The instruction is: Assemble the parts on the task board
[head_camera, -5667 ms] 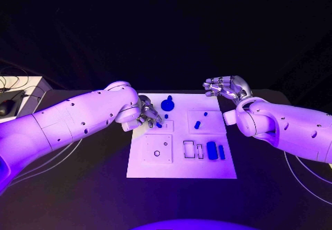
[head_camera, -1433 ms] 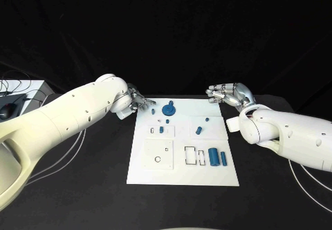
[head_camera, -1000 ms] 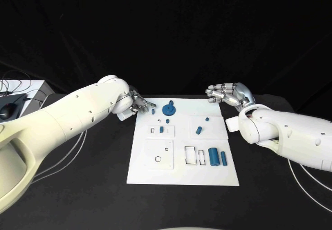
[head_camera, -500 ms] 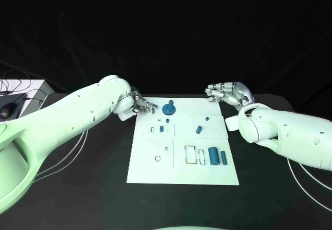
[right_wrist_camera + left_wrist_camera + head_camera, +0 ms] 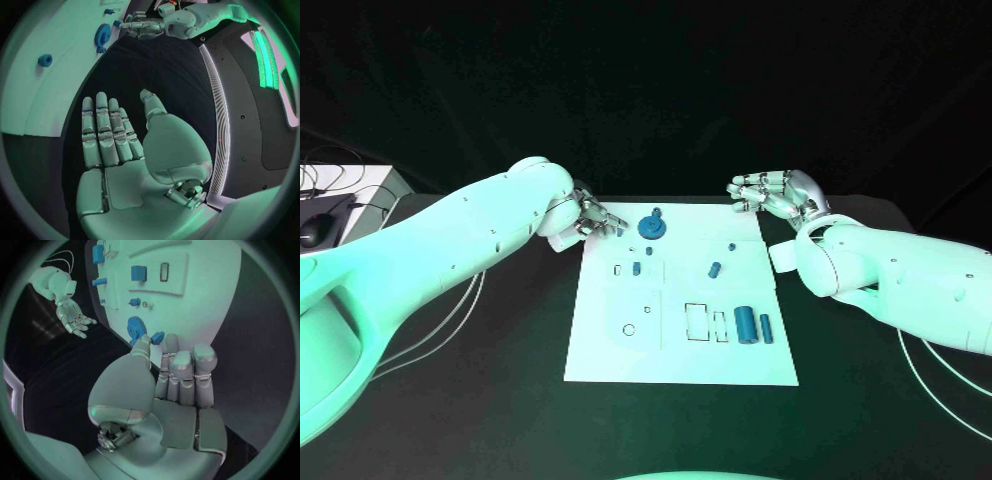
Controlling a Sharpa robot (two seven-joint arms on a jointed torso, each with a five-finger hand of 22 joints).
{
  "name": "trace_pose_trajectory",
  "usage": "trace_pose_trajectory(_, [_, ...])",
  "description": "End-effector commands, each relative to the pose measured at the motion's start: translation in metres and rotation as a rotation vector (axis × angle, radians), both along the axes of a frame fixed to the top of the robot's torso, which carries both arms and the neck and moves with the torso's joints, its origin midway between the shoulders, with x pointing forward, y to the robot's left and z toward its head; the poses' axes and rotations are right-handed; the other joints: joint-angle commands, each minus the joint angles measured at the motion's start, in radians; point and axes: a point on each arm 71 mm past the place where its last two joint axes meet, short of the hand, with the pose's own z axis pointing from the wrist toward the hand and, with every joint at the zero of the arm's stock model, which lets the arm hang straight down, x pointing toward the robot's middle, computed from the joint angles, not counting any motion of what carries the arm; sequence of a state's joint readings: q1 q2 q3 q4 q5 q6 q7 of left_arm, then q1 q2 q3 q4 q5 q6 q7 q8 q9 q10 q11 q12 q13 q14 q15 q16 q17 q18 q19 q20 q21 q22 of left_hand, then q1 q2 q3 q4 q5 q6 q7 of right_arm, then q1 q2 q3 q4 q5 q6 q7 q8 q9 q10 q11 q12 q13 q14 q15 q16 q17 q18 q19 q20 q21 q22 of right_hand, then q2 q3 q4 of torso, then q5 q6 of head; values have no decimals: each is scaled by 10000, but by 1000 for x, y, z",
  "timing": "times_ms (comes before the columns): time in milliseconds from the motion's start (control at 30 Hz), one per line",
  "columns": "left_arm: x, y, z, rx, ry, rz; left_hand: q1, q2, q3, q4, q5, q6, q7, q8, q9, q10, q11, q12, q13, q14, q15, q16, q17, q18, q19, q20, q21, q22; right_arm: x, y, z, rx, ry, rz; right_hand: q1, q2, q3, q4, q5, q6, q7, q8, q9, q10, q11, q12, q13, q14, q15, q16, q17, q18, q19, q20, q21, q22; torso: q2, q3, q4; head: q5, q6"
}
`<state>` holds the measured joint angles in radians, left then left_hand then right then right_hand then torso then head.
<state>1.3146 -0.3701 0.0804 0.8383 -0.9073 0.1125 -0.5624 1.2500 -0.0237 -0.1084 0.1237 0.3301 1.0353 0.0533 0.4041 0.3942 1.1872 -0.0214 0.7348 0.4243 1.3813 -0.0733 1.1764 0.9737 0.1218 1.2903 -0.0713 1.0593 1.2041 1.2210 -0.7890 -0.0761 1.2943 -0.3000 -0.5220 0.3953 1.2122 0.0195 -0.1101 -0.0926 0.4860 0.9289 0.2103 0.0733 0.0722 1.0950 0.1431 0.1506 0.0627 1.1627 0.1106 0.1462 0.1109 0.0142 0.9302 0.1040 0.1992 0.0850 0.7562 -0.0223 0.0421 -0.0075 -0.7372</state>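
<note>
Precision matters most for the pick at the task board's 11 o'clock corner, where the left hand has its straight, close-set fingertips right at a small blue part lying just beside the blue gear. The left wrist view puts the part between thumb tip and finger, but I cannot tell whether it is pinched or only touched. To do this well, I judge the thumb and finger should close squarely on the part's sides, clear of the gear, and lift straight up before carrying it toward 6 o'clock to a free socket. The right hand hovers flat, fingers close together and holding nothing, over the surface off the board's 1 o'clock corner. Several seconds ago the left hand was further toward 6 o'clock, over the small recessed plate; in the last second it has barely moved, and the right hand has stayed put.
</note>
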Motion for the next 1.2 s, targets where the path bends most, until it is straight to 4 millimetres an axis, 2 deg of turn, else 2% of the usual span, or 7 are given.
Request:
trace_pose_trajectory(33, [0,-4,0,-252,36,-182,102,86,60,-51,22,84,-17,-24,14,58,0,-41,10,46,-2,42,17,-65,3,-46,26,15,0,2,1,21,-73,177,-66,7,68,5,35,-88,7,-54,-9,-60,20,-60,-13,-61,3,-41,-13,-142,-96,3,9,-12,5,3,-7,-13,-8])
trace_pose_trajectory(433, [0,-6,1,-393,-39,-151,197,184,161,-167,30,137,-49,-57,40,103,-23,-68,12,46,-18,55,46,-92,4,-69,47,40,0,2,0,21,-68,185,-61,22,79,-1,47,-81,6,-52,-8,-57,18,-61,-14,-63,0,-37,-11,-141,-98,3,9,-11,-1,0,2,-31,-46])
trace_pose_trajectory(567, [0,-6,1,-429,-65,-135,380,360,371,-276,31,196,-109,-58,113,143,-63,-115,0,44,-49,56,60,-119,4,-102,56,54,1,3,0,22,-67,191,-61,22,79,-1,47,-81,6,-52,-8,-57,18,-61,-14,-63,0,-37,-11,-141,-98,3,9,-11,-5,2,-4,-30,-49])
trace_pose_trajectory(667, [-1,-7,1,-441,-53,-165,782,527,1018,-466,73,180,-170,-120,190,177,-106,-207,-40,47,-87,72,96,-154,6,-146,71,72,1,3,0,21,-66,191,-61,22,79,-1,47,-81,6,-52,-8,-57,18,-61,-14,-63,0,-37,-11,-141,-98,3,9,-11,-3,-1,-11,-33,-49])
trace_pose_trajectory(900, [-2,-9,1,-469,8,-304,428,-271,3804,-637,62,189,-179,-252,531,357,-119,-477,-121,54,-96,127,229,-204,-15,-175,74,111,1,3,0,20,-63,190,-61,22,79,-1,47,-81,6,-52,-8,-57,18,-61,-14,-63,0,-37,-11,-141,-98,3,9,-11,-1,-8,10,-45,-53])
trace_pose_trajectory(1033, [-3,-10,1,-473,21,-328,131,-547,4918,-912,51,119,-158,-182,791,431,-118,-564,-131,53,-93,134,271,-199,-20,-165,80,131,1,3,0,21,-64,193,-75,27,78,5,50,-83,4,-53,-9,-52,16,-60,-13,-64,0,-36,-10,-142,-101,4,5,-13,-1,-7,4,-40,-67])
trace_pose_trajectory(1200, [-3,-10,2,-494,-21,-305,-303,-737,5947,-1323,39,46,-139,-46,1172,518,-136,-641,-117,65,-103,135,312,-195,-20,-181,86,151,1,2,0,20,-67,192,-75,27,78,5,50,-83,4,-53,-9,-52,16,-60,-13,-64,0,-36,-10,-142,-101,4,5,-13,1,-5,4,-32,-67])
